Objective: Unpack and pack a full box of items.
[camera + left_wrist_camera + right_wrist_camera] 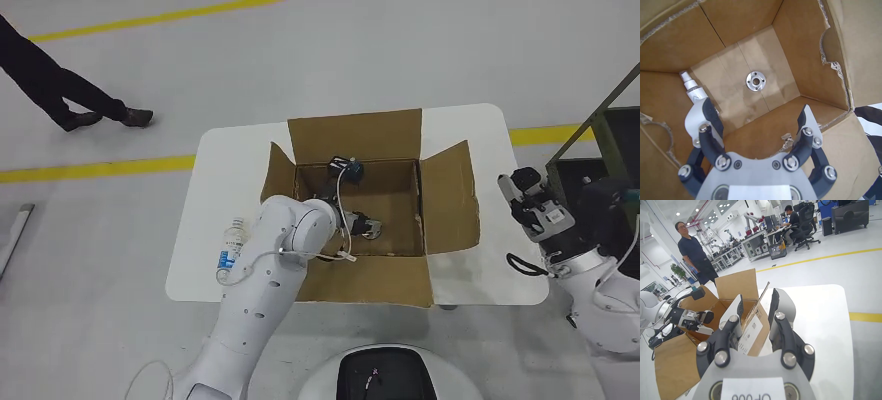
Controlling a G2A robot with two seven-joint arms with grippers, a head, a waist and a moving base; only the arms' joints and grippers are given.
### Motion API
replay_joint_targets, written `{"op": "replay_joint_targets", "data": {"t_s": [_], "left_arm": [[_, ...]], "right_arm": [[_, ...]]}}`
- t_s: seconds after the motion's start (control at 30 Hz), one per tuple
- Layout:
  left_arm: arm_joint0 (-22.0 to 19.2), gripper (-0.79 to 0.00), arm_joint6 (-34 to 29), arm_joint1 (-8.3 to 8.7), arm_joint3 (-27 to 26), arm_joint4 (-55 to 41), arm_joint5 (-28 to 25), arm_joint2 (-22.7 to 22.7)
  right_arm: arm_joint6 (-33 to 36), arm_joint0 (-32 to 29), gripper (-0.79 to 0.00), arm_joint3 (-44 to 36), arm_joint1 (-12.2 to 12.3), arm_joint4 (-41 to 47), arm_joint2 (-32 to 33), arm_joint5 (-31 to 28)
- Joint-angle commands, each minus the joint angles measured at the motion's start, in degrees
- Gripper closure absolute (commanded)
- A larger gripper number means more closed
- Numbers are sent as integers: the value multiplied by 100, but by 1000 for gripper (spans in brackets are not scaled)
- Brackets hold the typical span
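Observation:
An open cardboard box [447, 198] stands on the middle of the white table [240, 160], flaps folded outward. On its floor lie a round metal flange [755, 81] and a white spray bottle [693, 89], the bottle tucked along a wall. My left gripper [755, 106] hangs open inside the box mouth, above the flange and holding nothing; it also shows in the top view [366, 226] and the right wrist view [703, 323]. My right gripper [757, 295] stands open and empty off the box's right side, near the table's right edge [518, 188].
A clear plastic water bottle [231, 250] lies on the table left of the box, beside my left arm. A dark metal rack [600, 130] stands just past the table's right end. Bare tabletop stretches right of the box.

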Motion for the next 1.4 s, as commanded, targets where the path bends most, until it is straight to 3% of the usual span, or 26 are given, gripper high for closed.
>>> {"op": "replay_joint_targets", "data": {"t_s": [0.0, 0.13, 0.5, 0.73, 0.77, 0.87, 1.07, 1.27, 1.3, 1.37], "left_arm": [[26, -785, 29, 1, 18, 8, -4, 7], [71, -785, 380, -26, 336, 85, 180, 97], [-812, -785, 601, -277, 2173, -207, 721, 454], [-1172, -785, 728, -431, 2851, -178, 935, 712], [-1208, -785, 748, -449, 2930, -157, 967, 742], [-1290, -785, 828, -503, 3129, -140, 1011, 820], [-1417, -785, 879, -578, 3298, -18, 1039, 937], [-1459, -785, 838, -617, 3374, 68, 1083, 967], [-1466, -785, 822, -622, 3387, 96, 1101, 972], [-1477, -785, 800, -630, 3396, 172, 1120, 990]], "right_arm": [[-1, 27, -332, 30, -2, -14, -28, 1], [7, 96, -329, 48, -6, -56, -75, 11], [13, 80, -345, 50, -11, -80, -64, 47], [330, 54, -403, 104, -11, 295, 80, 342], [430, 73, -456, 124, -11, 418, 73, 326], [768, 162, -480, 259, -7, 865, 44, 249], [1443, 395, -634, 486, 13, 1442, -40, 172], [1899, 640, -594, 596, 31, 1631, -228, 72], [1997, 676, -560, 624, 36, 1597, -272, 66], [2115, 759, -391, 691, 38, 1583, -367, 93]]}}
